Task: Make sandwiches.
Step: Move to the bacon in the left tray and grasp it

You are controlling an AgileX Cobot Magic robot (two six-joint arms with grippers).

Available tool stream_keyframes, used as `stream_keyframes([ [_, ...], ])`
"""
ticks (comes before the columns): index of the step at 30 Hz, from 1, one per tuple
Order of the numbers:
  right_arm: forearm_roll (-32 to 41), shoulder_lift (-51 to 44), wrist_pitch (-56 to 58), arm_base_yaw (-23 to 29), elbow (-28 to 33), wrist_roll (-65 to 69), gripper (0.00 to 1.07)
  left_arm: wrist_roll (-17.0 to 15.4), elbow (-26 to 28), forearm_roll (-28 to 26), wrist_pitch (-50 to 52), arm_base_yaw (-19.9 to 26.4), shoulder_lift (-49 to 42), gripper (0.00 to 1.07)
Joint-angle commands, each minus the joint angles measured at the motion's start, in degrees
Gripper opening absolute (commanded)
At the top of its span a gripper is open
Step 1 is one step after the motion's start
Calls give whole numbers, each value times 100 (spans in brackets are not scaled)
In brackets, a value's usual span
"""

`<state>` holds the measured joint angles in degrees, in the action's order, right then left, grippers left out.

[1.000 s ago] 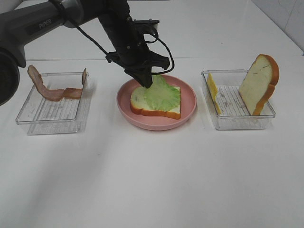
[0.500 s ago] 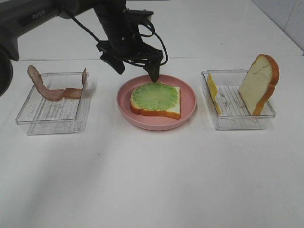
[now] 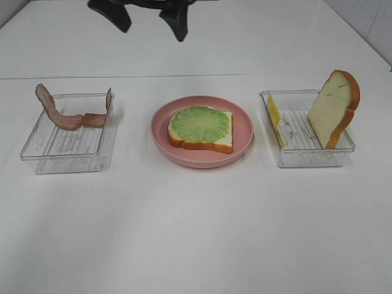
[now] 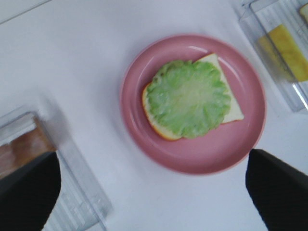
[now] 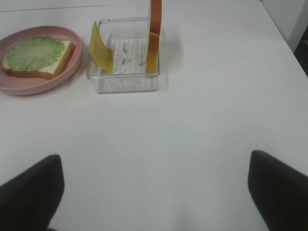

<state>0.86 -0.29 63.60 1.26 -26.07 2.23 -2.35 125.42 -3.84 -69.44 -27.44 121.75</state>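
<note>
left gripper spread wide, empty, above table's far edge, body cut off | right gripper spread, empty, only dark fingertips visible | lettuce leaf on bread slice, pink plate, mid-table | bacon strips draped on left-edge tray | cheese slice, partly hidden, and upright second bread slice in right-edge tray

- We find no text, label, brand, number or sign that can be read in any of the views.
</note>
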Motion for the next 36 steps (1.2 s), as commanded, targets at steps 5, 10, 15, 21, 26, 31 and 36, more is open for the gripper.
stream_keyframes([
  [5,17,-138,-63,-23,17,-23,98,-11,-1324,160,-613,1026,-1220,100],
  [10,17,-138,-63,-23,17,-23,98,372,-1358,-34,-613,1811,-1129,100],
  [15,17,-138,-63,-23,17,-23,98,561,-1358,-17,-607,2320,-756,97],
  [21,17,-138,-63,-23,17,-23,98,693,-1232,34,-584,2670,-155,95],
  [26,17,-138,-63,-23,17,-23,98,705,-894,103,-413,2687,372,95],
  [31,17,-138,-63,-23,17,-23,98,699,-281,-86,-498,2670,968,95],
  [36,17,-138,-63,-23,17,-23,98,670,183,-86,-602,2670,1455,95],
])
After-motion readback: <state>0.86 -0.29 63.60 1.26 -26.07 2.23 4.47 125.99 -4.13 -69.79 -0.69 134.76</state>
